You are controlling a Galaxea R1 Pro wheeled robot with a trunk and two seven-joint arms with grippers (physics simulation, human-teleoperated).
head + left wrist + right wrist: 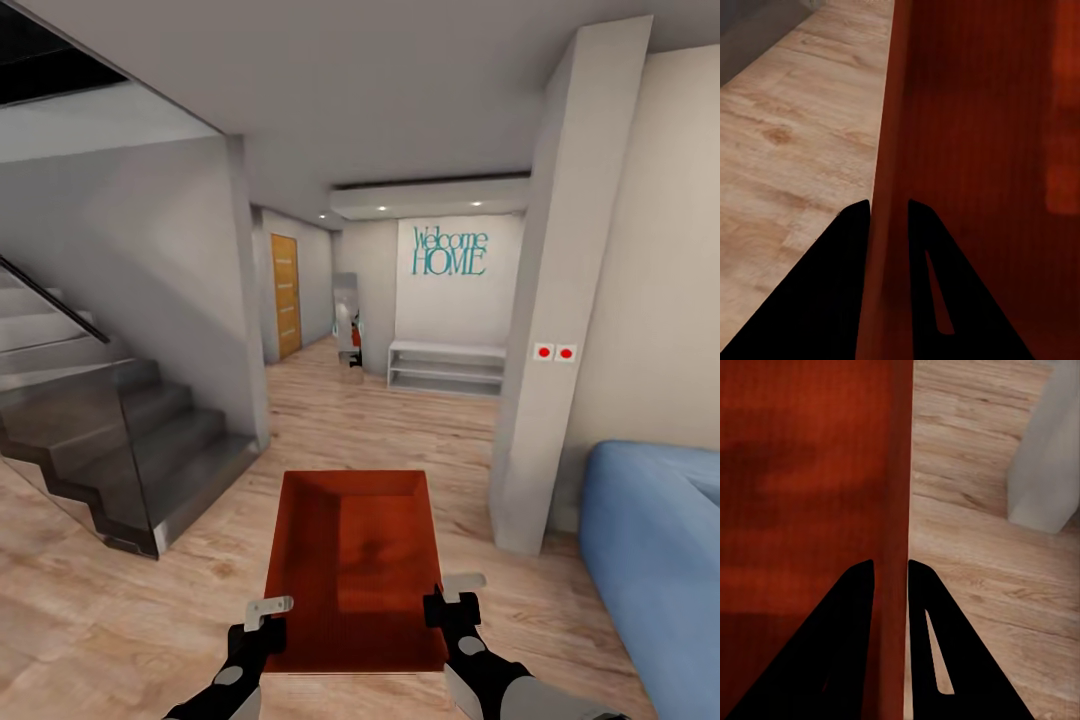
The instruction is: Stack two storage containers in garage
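A red-orange open-topped storage container hangs level in front of me above the light wood plank floor, held by both side walls. My left gripper is shut on its left wall, one finger inside and one outside. On the other side, my right gripper pinches the right wall the same way. The bin is empty inside. The garage is out of view.
A grey staircase with a glass panel stands at the left. A white pillar and a blue sofa are at the right. Ahead, a hallway leads to a wooden door, a white low shelf and a "Welcome HOME" wall.
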